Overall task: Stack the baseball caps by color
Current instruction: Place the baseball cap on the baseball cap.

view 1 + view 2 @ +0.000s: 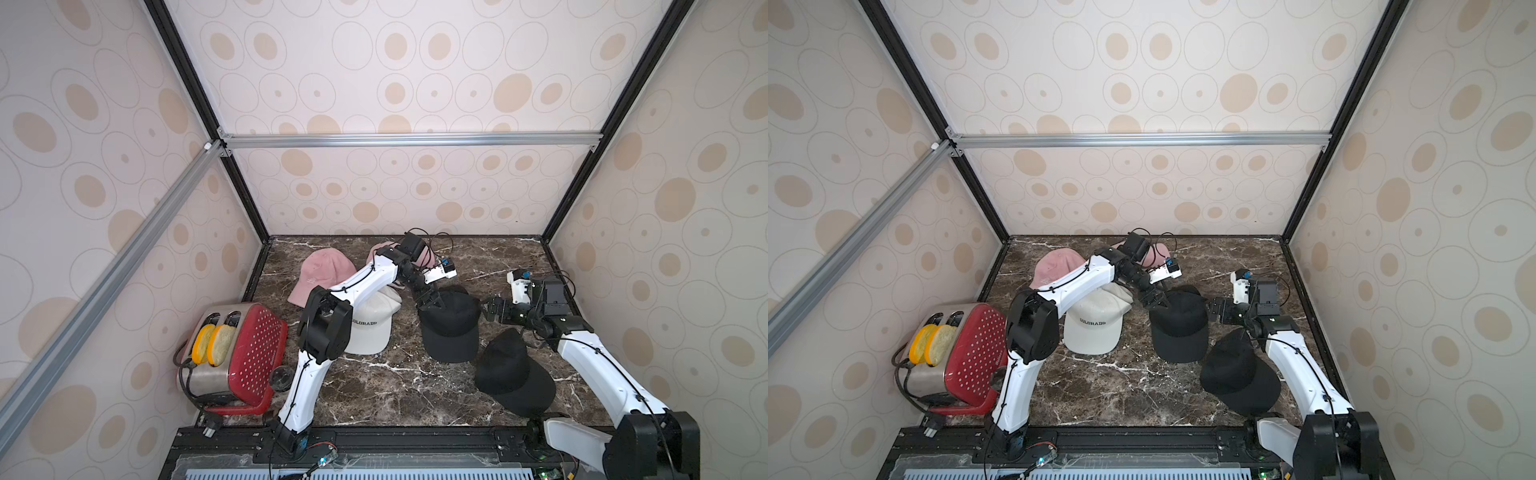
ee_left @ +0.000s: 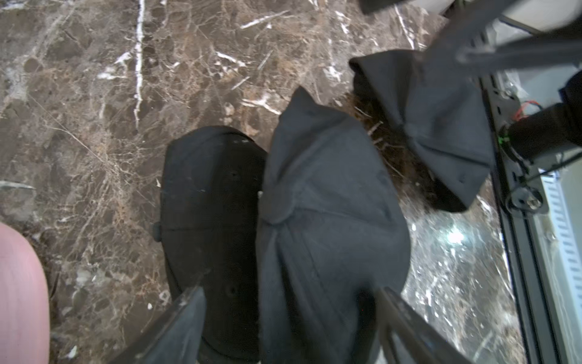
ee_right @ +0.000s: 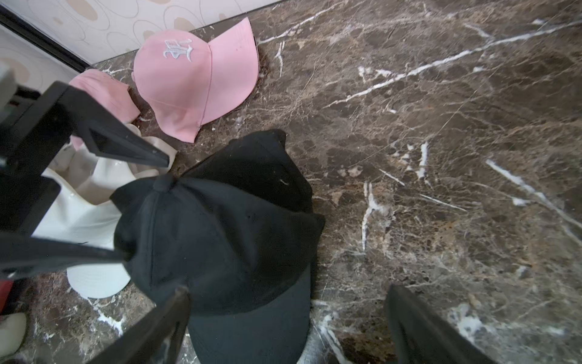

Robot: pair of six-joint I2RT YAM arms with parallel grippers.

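- The black caps (image 1: 451, 328) look soft and light: the crowns crumple under a pinch, while the brims seem stiffer. The back of a crown or a brim edge is probably the best hold. It should be taken shallow, so the cap beneath is not dragged along.
- Two black caps lie one on the other near the middle of the table (image 1: 374, 395). A third black cap (image 1: 511, 374) lies apart, toward the front right corner.
- The left pincer (image 1: 431, 303) is down on the back of the top crown. Its fingers (image 2: 185, 318) stand wide apart with cloth bulging between them, and whether they press it cannot be told.
- The right pincer (image 1: 489, 311) hangs wide open and empty, just beside that pile's right side.
- The white caps (image 1: 370, 332) are piled left of the black pile, and the pink caps (image 1: 322, 270) lie toward the back left corner.
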